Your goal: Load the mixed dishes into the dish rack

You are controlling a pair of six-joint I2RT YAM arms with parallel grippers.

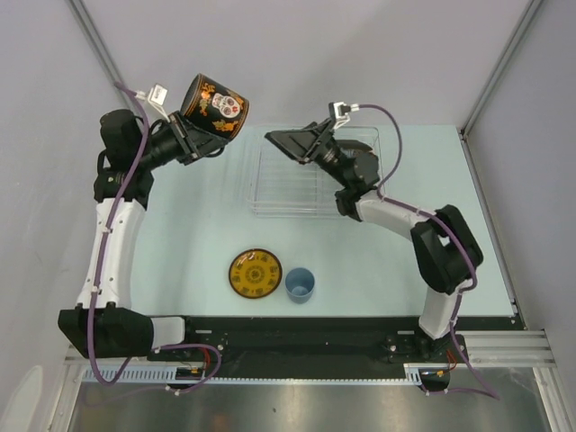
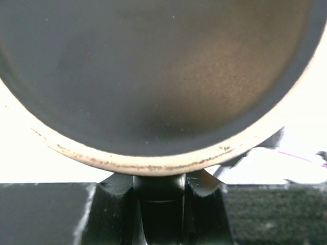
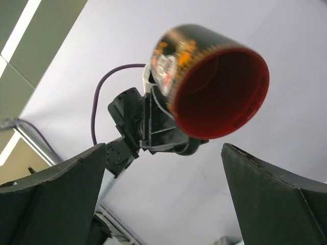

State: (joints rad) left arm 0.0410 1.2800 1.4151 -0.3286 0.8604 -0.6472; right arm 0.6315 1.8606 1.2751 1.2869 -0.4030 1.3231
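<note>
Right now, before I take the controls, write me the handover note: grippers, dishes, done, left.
Left gripper: shut on the dark red-lined mug, held aloft left of the dish rack, mouth toward the right gripper.
Right gripper: open, empty, raised over the rack.
Yellow-brown saucer and light blue cup: side by side on the table, toward its near edge.
Done: no dish shows in the rack.
Left: mug, saucer, cup into the rack.

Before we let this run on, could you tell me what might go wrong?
The dark red-lined mug hangs tilted in the air, pinched by its handle in the left end effector; it might slip and fall outside the dish rack. The open right end effector faces it over the rack, so the arms could collide.
</note>
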